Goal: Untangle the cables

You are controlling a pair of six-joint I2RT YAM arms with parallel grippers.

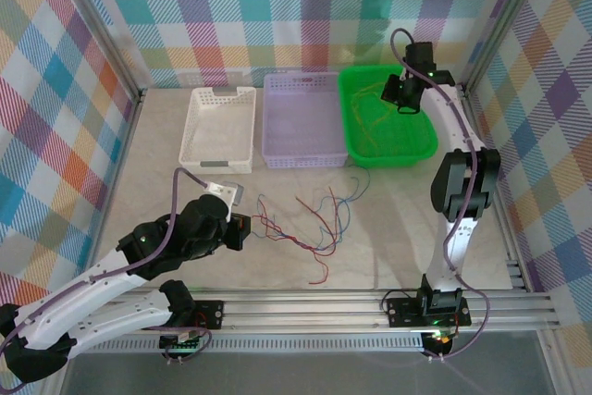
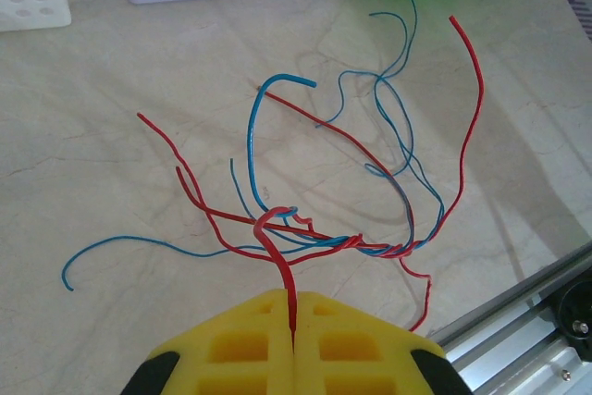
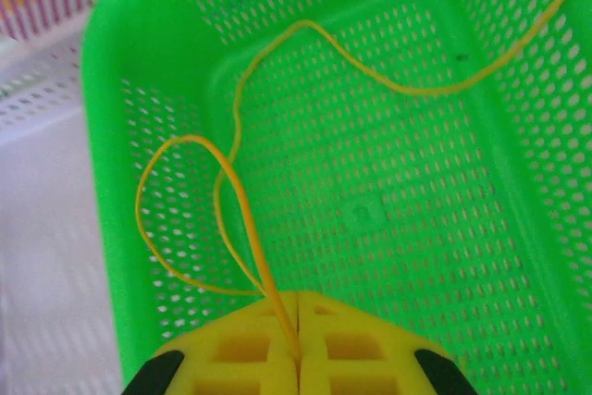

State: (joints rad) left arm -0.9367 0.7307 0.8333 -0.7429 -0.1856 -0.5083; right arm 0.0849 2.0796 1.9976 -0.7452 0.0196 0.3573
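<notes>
Left hand (image 1: 242, 228) (image 2: 293, 307), high above the tabletop's (image 1: 398, 228) left-centre, pinches a red cable (image 2: 282, 270). The right arm (image 1: 458, 191) reaches toward the far-right corner, its right hand (image 1: 407, 90) (image 3: 298, 307) pinching a yellow cable (image 3: 262, 270).

Red cables (image 2: 282, 265) and blue cables (image 2: 252, 127) on a pale beige, marbled desk (image 2: 111, 182). Yellow cable (image 3: 237, 108) against a bright green basket (image 3: 435, 182). Remaining baskets: white basket (image 1: 220, 127), lilac basket (image 1: 301, 122). Walls (image 1: 277, 6): pastel plaid. Left tool (image 2: 291, 307) and right tool (image 3: 298, 307): yellow with black corners.
</notes>
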